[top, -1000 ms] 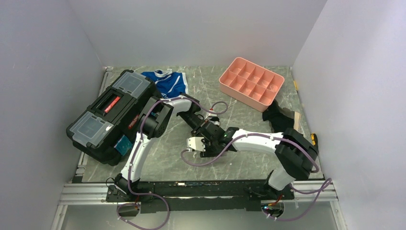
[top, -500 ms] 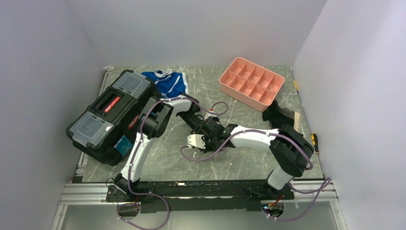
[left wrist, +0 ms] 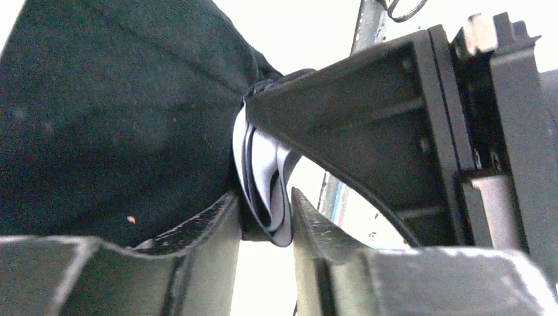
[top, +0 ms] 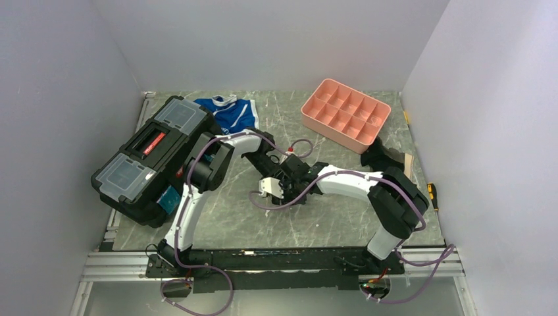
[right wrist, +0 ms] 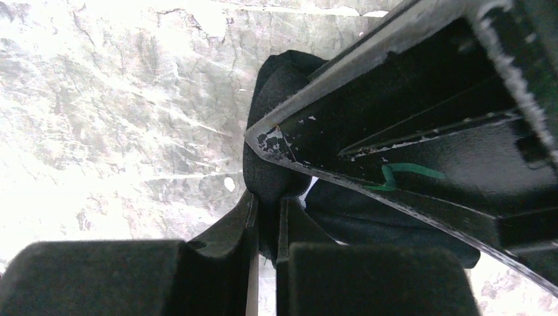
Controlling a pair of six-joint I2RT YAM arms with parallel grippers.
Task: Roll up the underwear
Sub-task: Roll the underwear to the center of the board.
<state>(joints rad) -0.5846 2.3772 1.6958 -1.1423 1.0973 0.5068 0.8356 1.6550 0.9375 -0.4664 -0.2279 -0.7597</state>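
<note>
The underwear point(left wrist: 118, 131) is a bunched black fabric with a white stripe fold, held by my right gripper over the middle of the table. My left gripper point(left wrist: 266, 207) is opening around the folded white-striped edge. My right gripper point(right wrist: 266, 220) is shut on a black fold of the underwear point(right wrist: 279, 79). In the top view the left gripper point(top: 278, 166) and the right gripper point(top: 289, 183) are pressed close together, and the underwear is almost wholly hidden between them. Each wrist view shows the other gripper's finger right beside its own.
A black toolbox point(top: 151, 158) stands at the left. Blue-and-white briefs point(top: 231, 113) lie at the back. A pink compartment tray point(top: 345, 110) is at the back right, with a dark item point(top: 380, 158) just in front of it. A yellow-handled tool point(top: 431, 191) lies at the right edge.
Both grippers have stayed almost in place, with the underwear still between them.
</note>
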